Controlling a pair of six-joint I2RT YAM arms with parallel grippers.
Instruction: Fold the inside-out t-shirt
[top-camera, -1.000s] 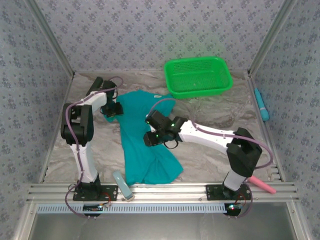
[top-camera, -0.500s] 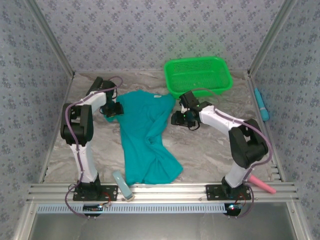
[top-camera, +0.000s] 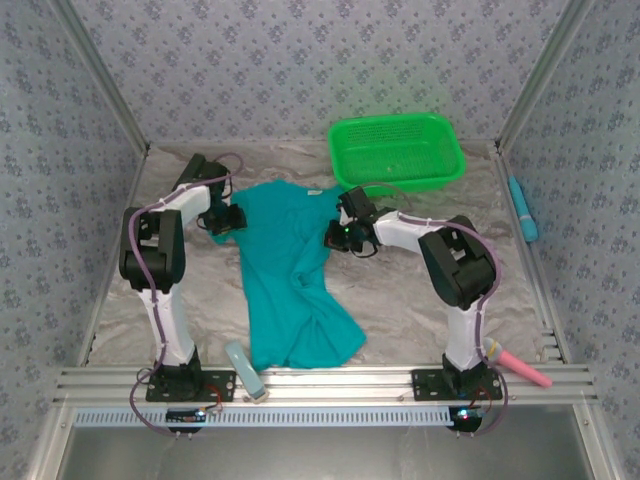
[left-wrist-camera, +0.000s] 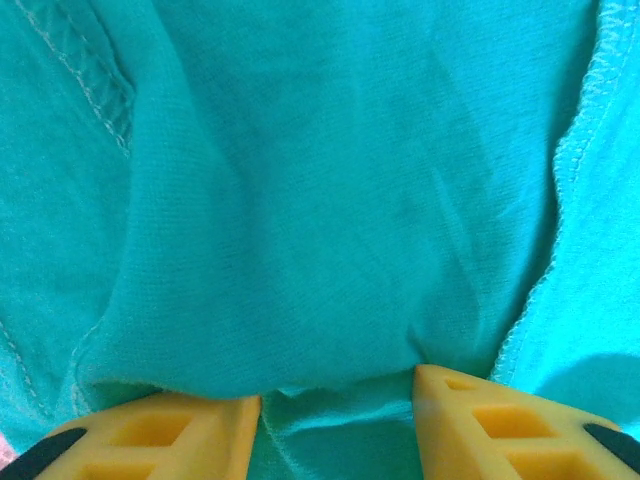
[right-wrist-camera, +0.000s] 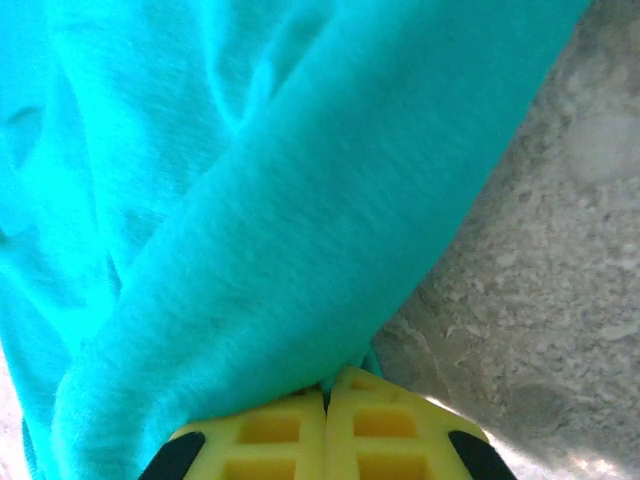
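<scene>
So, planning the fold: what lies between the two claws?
Only the t-shirt, spread from the left claw to the right claw, as the top external view shows.

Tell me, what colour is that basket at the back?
Bright green basket, clearest in the top external view.

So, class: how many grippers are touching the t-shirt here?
2. The left gripper is at the t-shirt's far left edge, cloth between its fingers; the right gripper pinches its right edge.
</scene>
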